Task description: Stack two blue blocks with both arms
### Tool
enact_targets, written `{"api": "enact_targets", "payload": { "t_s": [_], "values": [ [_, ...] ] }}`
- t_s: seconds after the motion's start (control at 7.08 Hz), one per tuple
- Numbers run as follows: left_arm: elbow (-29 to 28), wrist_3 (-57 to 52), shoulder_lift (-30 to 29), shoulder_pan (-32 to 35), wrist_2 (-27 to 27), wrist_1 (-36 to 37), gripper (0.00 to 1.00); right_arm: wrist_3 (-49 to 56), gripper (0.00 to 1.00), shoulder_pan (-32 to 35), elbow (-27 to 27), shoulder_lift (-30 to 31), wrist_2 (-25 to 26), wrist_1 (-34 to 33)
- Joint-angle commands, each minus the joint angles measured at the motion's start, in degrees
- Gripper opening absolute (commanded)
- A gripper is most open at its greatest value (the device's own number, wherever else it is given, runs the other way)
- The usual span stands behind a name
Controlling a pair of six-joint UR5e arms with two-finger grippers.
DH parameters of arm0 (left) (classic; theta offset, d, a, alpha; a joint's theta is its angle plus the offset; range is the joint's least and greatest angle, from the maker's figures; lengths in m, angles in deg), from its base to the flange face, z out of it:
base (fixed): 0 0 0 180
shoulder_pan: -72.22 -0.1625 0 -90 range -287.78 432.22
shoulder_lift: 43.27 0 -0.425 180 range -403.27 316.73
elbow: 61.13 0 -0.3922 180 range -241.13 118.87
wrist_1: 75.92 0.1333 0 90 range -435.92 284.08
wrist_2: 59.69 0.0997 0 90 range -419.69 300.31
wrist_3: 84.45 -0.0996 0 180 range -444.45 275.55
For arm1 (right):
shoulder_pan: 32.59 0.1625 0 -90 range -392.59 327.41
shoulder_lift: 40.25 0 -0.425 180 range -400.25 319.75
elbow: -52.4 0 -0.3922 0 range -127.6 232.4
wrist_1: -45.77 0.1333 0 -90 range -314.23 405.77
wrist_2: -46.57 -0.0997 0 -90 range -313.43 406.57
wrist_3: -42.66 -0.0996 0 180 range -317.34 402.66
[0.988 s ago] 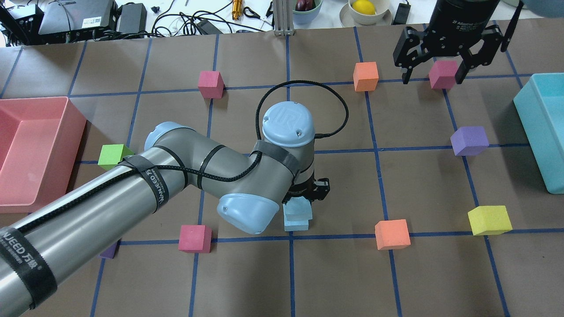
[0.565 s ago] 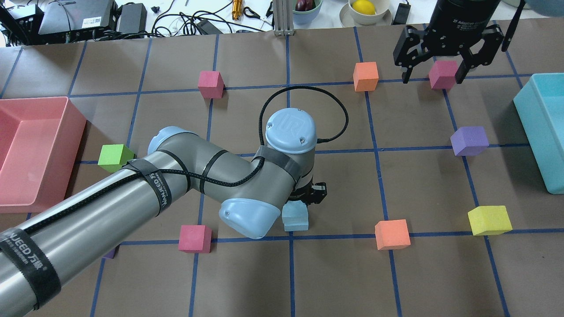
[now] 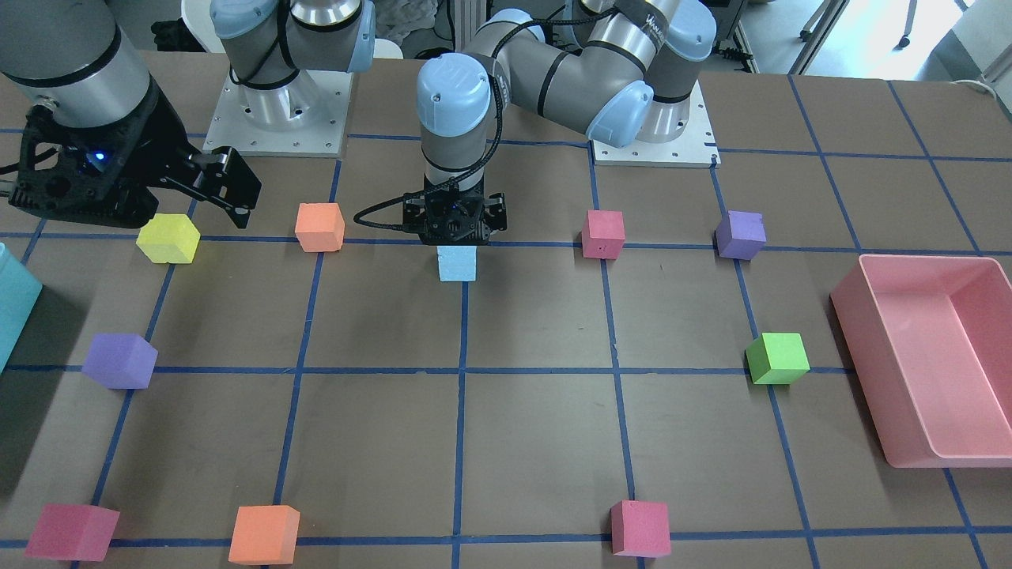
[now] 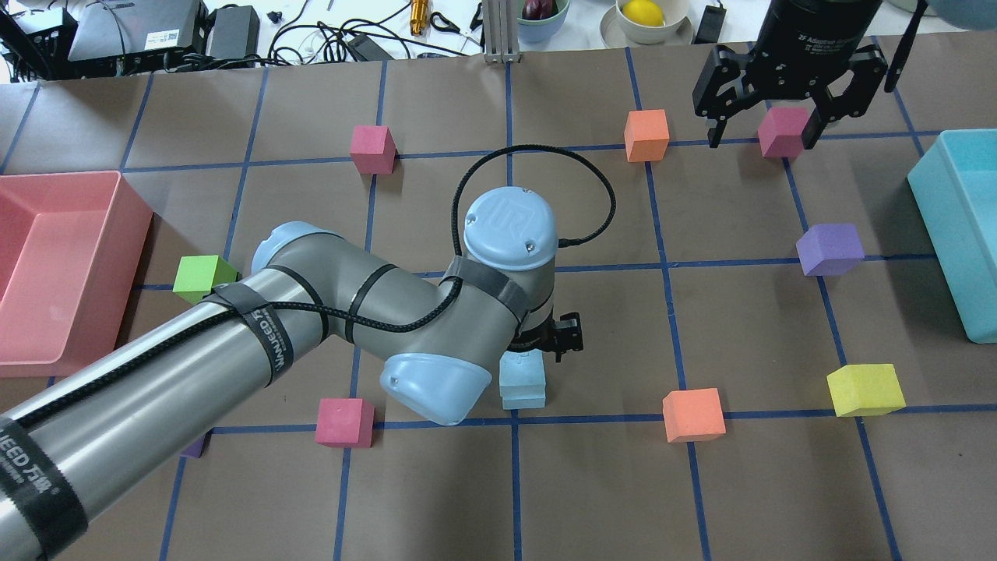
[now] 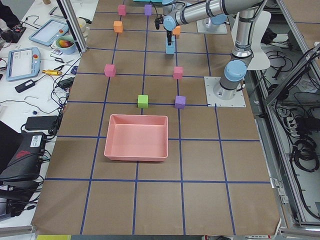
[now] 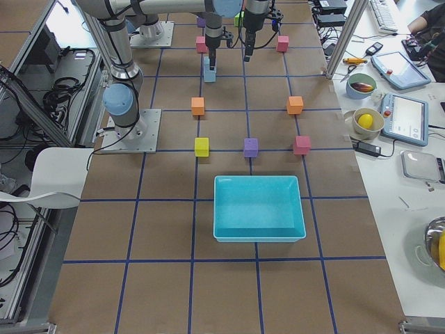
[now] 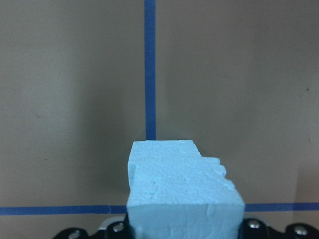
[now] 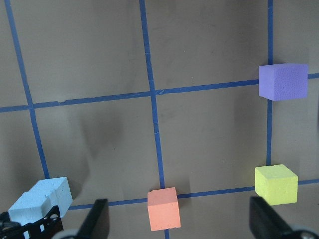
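Left gripper (image 3: 456, 238) hangs right over the upper blue block (image 4: 520, 372) on the lower blue block (image 4: 524, 402), grip impossible to tell; right gripper (image 4: 761, 132) gapes empty, far upper-right.

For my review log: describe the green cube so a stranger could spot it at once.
Find the big pink tray on the robot's left side. Close beside it, toward the middle, sits the green cube. It is the only green one; its nearest neighbours are a purple cube and a magenta cube.

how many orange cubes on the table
2. One orange foam cube lies far from the robot, on its right; the other sits nearer, right of the pale blue foam blocks. None seems hidden.
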Motion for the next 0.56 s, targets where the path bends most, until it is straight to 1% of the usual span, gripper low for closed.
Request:
{"api": "enact_targets", "payload": {
  "t_s": [0.0,0.14,0.42],
  "values": [
    [-2.23,-0.72,5.25,-3.4,-0.49,-4.33,1.0,0.11,1.0,-0.03,-0.05,0.02,-0.01,0.17],
    [-3.99,-0.81,9.02,-6.81,-1.63,-9.5,1.0,0.45,1.0,-0.03,-0.4,0.11,-0.1,0.26],
    [-9.68,-10.95,13.44,-16.55,-1.99,-20.66,1.0,0.54,1.0,0.58,-0.4,0.64,-0.19,0.35]
  ]
}}
